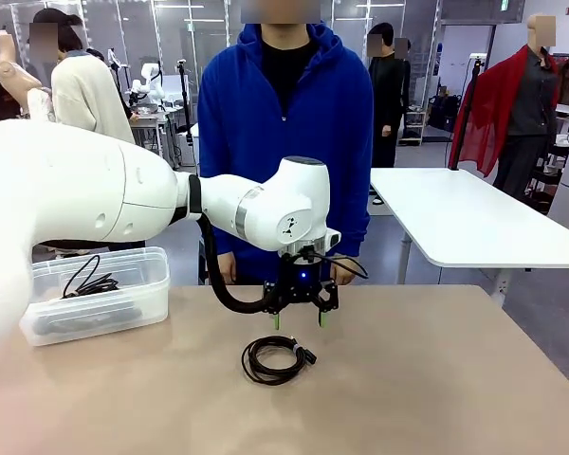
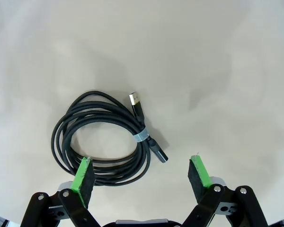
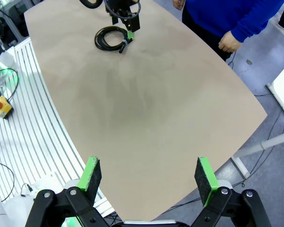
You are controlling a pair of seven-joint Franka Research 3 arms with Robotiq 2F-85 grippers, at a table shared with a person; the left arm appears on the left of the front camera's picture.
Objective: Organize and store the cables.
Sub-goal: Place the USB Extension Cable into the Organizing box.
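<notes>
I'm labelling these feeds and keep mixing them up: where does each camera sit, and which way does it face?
Front view: between the arms, facing the person across the table; left arm and left tool show.
Left wrist view: looks straight down at the coiled cable; its open pads show.
Right wrist view: high off the table's edge, looking across; right tool open.
All three share that cable.

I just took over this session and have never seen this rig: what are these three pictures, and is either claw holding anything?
The front view looks across the table at a standing person. The left gripper, open, hangs just above a coiled black cable. The left wrist view looks down between that gripper's green pads at the same cable. The right wrist view shows the right gripper, open, over the near table edge. More cables lie in a clear plastic bin. Nothing is held.
</notes>
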